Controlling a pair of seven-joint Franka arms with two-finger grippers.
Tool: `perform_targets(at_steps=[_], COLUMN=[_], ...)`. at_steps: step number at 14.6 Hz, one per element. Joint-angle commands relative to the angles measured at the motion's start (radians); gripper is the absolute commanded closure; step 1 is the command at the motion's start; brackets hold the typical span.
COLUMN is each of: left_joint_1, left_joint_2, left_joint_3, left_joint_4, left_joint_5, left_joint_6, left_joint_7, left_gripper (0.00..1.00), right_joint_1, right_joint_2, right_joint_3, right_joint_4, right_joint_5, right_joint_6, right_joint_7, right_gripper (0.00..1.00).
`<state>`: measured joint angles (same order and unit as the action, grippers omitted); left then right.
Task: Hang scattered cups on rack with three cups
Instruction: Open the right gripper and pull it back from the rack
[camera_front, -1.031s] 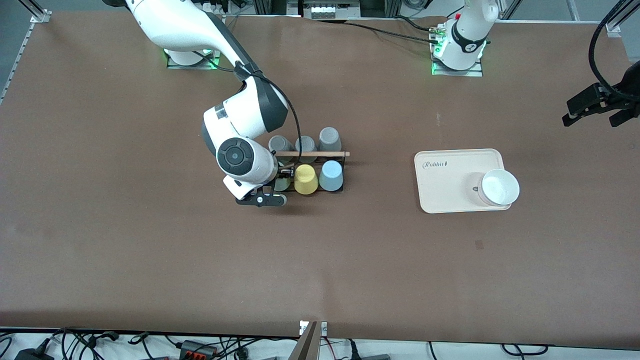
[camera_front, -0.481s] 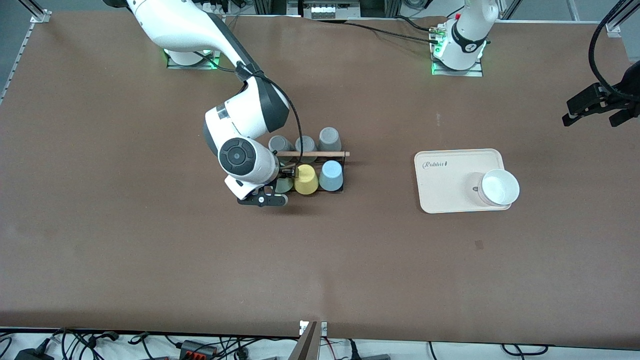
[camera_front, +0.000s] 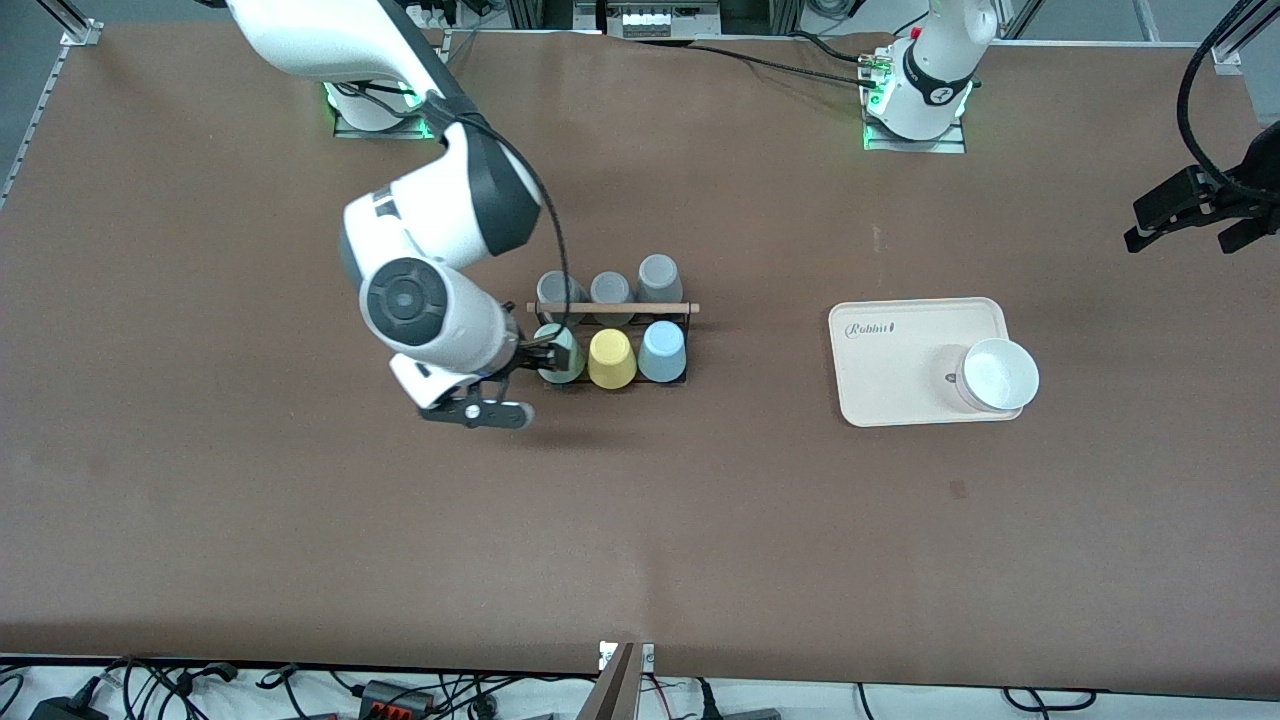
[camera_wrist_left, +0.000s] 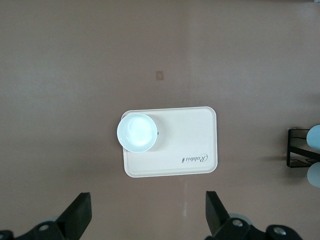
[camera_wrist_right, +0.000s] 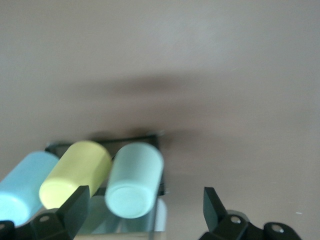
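Already seated on the rack (camera_front: 612, 307): mint cup (camera_front: 558, 352), mouth down on the peg at the right arm's end of the row nearer the front camera. Leans with its closed base toward the right gripper (camera_front: 527, 357). Just beside it yellow cup (camera_front: 612, 358), then light blue cup (camera_front: 662, 351). Right gripper spread wide at the mint cup's base, seemingly gripping nothing; probably only a straight pull-back along that axis left. Left gripper (camera_front: 1190, 212) also spread, empty, waiting high over the left arm's end, well apart from the rack.
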<state>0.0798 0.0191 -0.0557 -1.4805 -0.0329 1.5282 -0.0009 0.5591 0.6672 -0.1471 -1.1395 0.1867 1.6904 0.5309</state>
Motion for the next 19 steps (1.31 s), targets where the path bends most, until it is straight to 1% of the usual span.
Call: perform_targets(at_steps=[1, 3, 4, 6, 9, 11, 13, 14, 15, 17, 18, 19], left_joint_1=[0.003, 0.003, 0.003, 0.003, 0.003, 0.005, 0.003, 0.003, 0.003, 0.005, 0.005, 0.005], left_joint_2=[-0.001, -0.001, -0.001, -0.001, -0.001, -0.001, -0.001, -0.001, -0.001, -0.001, -0.001, -0.001], left_joint_3=[-0.009, -0.007, -0.009, -0.009, -0.009, -0.007, -0.007, -0.007, -0.007, -0.007, -0.006, -0.006], left_joint_4=[0.019, 0.019, 0.019, 0.019, 0.020, 0.020, 0.019, 0.020, 0.019, 0.019, 0.019, 0.020], left_joint_5=[0.019, 0.018, 0.019, 0.019, 0.019, 0.019, 0.019, 0.019, 0.019, 0.019, 0.018, 0.015], left_joint_6=[-0.019, -0.019, -0.019, -0.019, -0.019, -0.019, -0.019, -0.019, -0.019, -0.019, -0.019, -0.019], left_joint_7=[0.009, 0.009, 0.009, 0.009, 0.010, 0.009, 0.009, 0.009, 0.009, 0.010, 0.010, 0.009], left_gripper=[0.00, 0.00, 0.00, 0.00, 0.00, 0.00, 0.00, 0.00, 0.00, 0.00, 0.00, 0.00], right_joint_1=[-0.030, -0.085, -0.131, -0.218, -0.318, -0.340, -0.361, -0.395, -0.438, -0.536, -0.553, -0.550], right_joint_2=[-0.001, -0.041, -0.060, -0.095, -0.141, -0.156, -0.196, -0.221, -0.251, -0.331, -0.357, -0.366], right_joint_3=[-0.095, -0.153, -0.163, -0.163, -0.158, -0.161, -0.152, -0.128, -0.067, 0.064, 0.090, 0.090], right_joint_4=[0.032, 0.032, 0.032, 0.032, 0.032, 0.032, 0.027, 0.020, -0.008, -0.098, -0.133, -0.147], right_joint_5=[0.003, 0.005, 0.005, 0.005, 0.000, -0.016, -0.030, -0.039, -0.067, -0.169, -0.196, -0.197], right_joint_6=[-0.035, -0.037, -0.053, -0.070, -0.074, -0.072, -0.070, -0.069, -0.061, -0.034, -0.022, -0.021], right_joint_7=[-0.134, -0.280, -0.325, -0.395, -0.500, -0.543, -0.548, -0.548, -0.548, -0.545, -0.545, -0.545], right_gripper=[0.00, 0.00, 0.00, 0.00, 0.00, 0.00, 0.00, 0.00, 0.00, 0.00, 0.00, 0.00])
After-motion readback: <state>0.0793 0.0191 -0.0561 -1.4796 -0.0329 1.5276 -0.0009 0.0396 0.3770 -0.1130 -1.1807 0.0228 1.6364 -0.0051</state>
